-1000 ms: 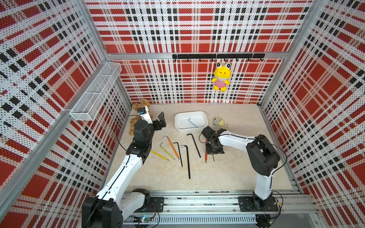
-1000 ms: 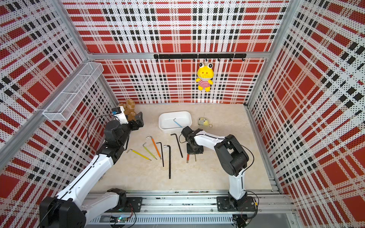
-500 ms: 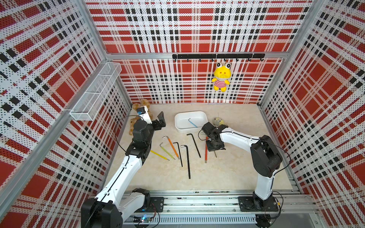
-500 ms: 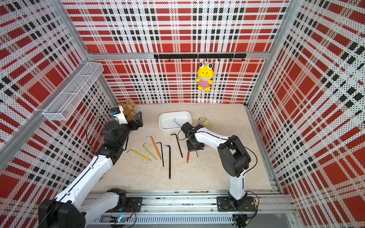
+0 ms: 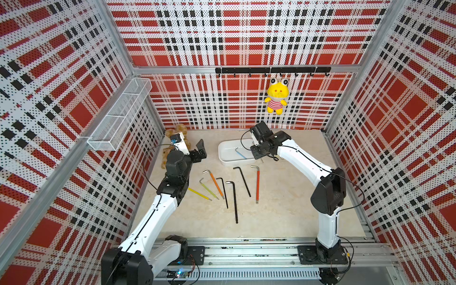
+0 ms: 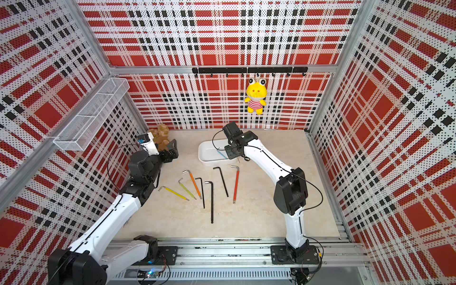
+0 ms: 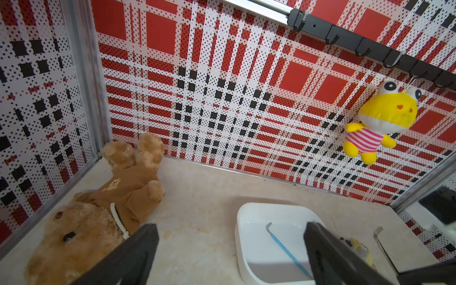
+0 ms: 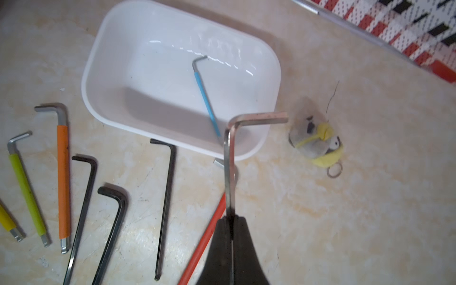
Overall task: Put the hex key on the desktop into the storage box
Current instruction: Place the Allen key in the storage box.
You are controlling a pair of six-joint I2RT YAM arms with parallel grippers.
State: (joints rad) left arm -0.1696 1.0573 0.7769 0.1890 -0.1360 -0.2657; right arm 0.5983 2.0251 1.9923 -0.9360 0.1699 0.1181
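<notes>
The right jaws are closed tight on the long shank of a bare silver hex key (image 8: 230, 158), held clear of the counter (image 5: 283, 209) at the near right corner of the storage box (image 5: 223, 158). Whether it hangs over the rim or just outside it I cannot tell. One blue hex key (image 8: 204, 98) already lies in the box. Seven are left on the counter nearer than the box: a red one (image 5: 257, 185), three black ones (image 5: 243, 181), an orange one (image 5: 214, 182), a green one (image 5: 208, 188) and a yellow one (image 5: 198, 193). So the task looks early, with one key stored and a second about to be dropped. The left jaws stand wide apart and empty at the far left, near a brown plush toy (image 7: 103, 209). A second ago the right jaws were down at the counter beside the red key. They have since risen and travelled farther away, to the box's right end, while the left arm has not moved.
</notes>
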